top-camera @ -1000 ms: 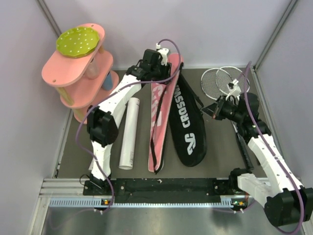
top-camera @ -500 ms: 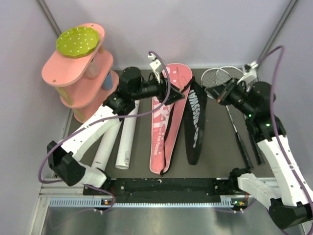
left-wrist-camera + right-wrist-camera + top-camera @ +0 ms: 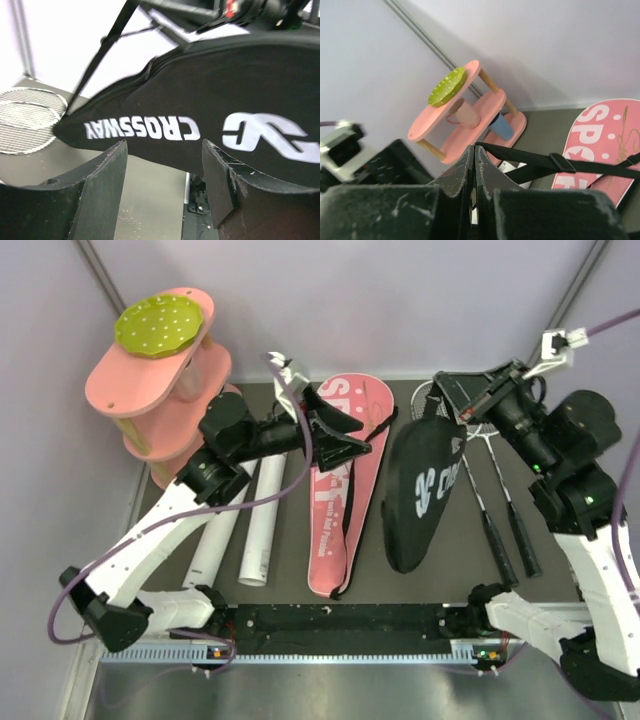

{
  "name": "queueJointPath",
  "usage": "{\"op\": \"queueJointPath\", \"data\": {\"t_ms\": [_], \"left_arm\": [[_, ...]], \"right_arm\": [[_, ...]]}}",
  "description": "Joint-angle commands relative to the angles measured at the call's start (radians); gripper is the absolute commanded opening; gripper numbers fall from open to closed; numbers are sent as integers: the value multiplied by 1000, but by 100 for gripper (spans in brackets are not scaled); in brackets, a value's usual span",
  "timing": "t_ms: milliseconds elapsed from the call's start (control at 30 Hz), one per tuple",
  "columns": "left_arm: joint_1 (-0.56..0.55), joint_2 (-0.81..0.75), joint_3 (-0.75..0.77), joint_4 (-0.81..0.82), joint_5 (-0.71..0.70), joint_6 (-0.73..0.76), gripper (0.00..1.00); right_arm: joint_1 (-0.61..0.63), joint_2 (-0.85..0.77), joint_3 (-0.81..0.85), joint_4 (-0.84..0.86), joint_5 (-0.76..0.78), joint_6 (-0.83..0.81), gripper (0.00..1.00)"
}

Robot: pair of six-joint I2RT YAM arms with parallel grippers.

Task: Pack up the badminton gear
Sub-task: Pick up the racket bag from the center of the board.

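Top view: left fingers point(image 3: 345, 435) spread wide and empty, hovering over the pink bag, which lies flat on the worktop point(image 3: 460, 565). Right fingers point(image 3: 455, 392) pinch the strap. The black bag point(image 3: 425, 495) hangs raised beneath them. Two tubes point(image 3: 262, 515) lie left of the bags, rackets point(image 3: 497, 525) right of them.

Left wrist: fingers wide, nothing between them. The black CROSSWAY bag lies ahead, racket heads point(image 3: 25, 117) beyond at left.

Right wrist: fingers closed tight on the strap point(image 3: 555, 162). The pink SPORT bag and pink shelf point(image 3: 465, 120) lie behind.
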Motion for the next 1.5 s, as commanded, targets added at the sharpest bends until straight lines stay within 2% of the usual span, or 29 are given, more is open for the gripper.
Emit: {"op": "queueJointPath", "data": {"t_ms": [0, 33, 67, 100, 167, 300, 333, 367, 400, 500, 567, 633, 733, 800, 900, 1033, 1200, 1333, 1467], "left_arm": [[-2, -153, 4, -126, -192, 109, 64], [-1, -176, 6, -168, -343, 130, 64], [-1, -196, 4, -196, -414, 146, 64], [-1, -233, 1, -242, -492, 166, 69], [-1, -257, -17, -267, -585, 189, 71], [1, -283, -3, -377, -654, 218, 75], [2, -291, 15, -430, -697, 220, 74], [1, -300, 18, -451, -819, 211, 73], [1, -326, 20, -461, -879, 210, 73], [1, -375, -2, -455, -970, 204, 73], [1, -376, -8, -434, -912, 185, 73], [1, -333, -2, -437, -788, 149, 74], [1, -216, 4, -448, -634, 65, 75], [2, -153, -40, -379, -566, -28, 73], [10, -101, -146, -180, -547, -160, 72], [19, 26, -138, -98, -565, -260, 73], [21, 195, -115, 58, -567, -366, 87], [18, 298, -76, 56, -585, -443, 88], [19, 355, -53, 63, -663, -437, 87]], "right_arm": [[47, 109, 13, 35, 88, -19, 0], [52, 138, -6, 61, 97, -9, 0], [58, 156, -56, 98, 104, 1, 0], [64, 173, -79, 162, 112, 7, 0], [81, 251, -105, 210, 114, 22, 0], [100, 389, -75, 267, 95, 26, 0], [113, 408, -69, 281, 103, 21, 0], [115, 426, -52, 287, 103, 18, 0], [115, 461, -46, 292, 94, 21, 0], [115, 523, -18, 324, 72, 21, 0], [115, 555, 17, 332, 57, 13, 0], [117, 593, 52, 322, 42, 10, 0], [117, 597, 59, 325, 16, 13, 0], [118, 586, 48, 336, 5, 18, 0], [117, 577, 25, 336, -1, 25, 0], [117, 567, 13, 339, -34, 51, 0], [118, 534, -19, 332, -27, 81, 0], [115, 500, -15, 255, 57, 53, 0], [113, 463, -12, 215, 26, -2, 0]]}}
